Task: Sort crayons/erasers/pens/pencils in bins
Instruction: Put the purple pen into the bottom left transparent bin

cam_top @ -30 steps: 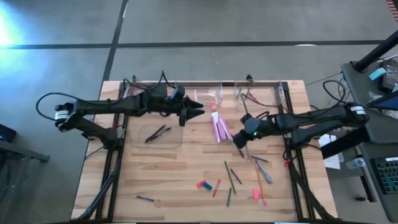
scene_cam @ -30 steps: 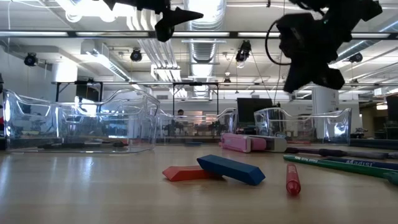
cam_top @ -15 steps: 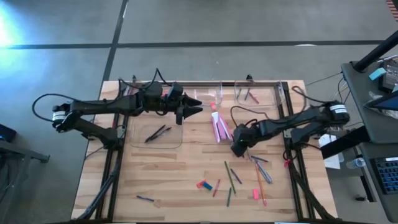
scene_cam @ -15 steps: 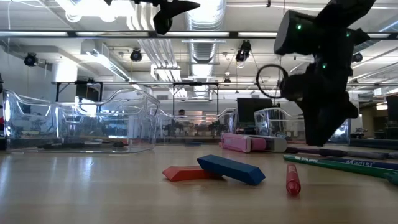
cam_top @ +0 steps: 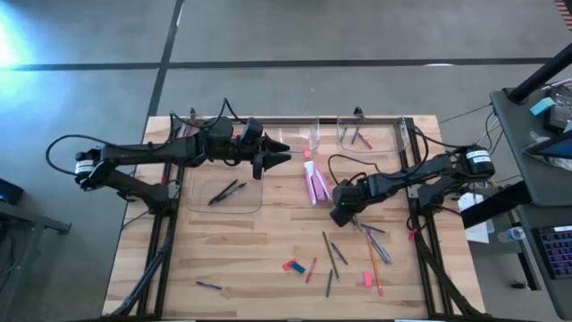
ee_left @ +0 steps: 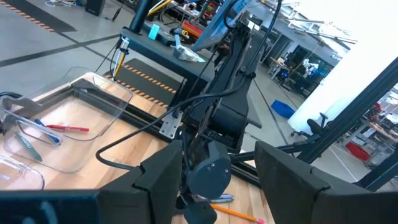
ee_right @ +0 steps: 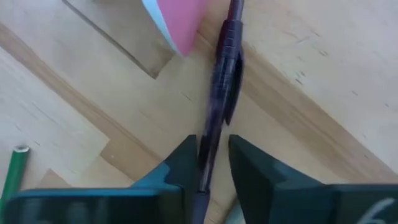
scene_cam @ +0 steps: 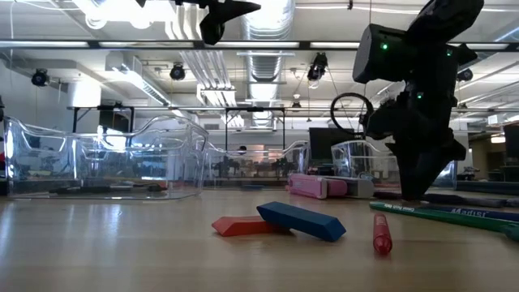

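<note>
Lowered since before, the right gripper has its 2 fingers closing around a dark purple pen; left gripper fingers apart.

Grey concrete floor, exposed ceiling ducts — bright overhead lights

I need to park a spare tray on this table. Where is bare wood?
Free: the front-left wood, between the wide clear bin and the lone small pen. Crowded: the front-right scatter of coloured sticks, where the right claw works.
</note>
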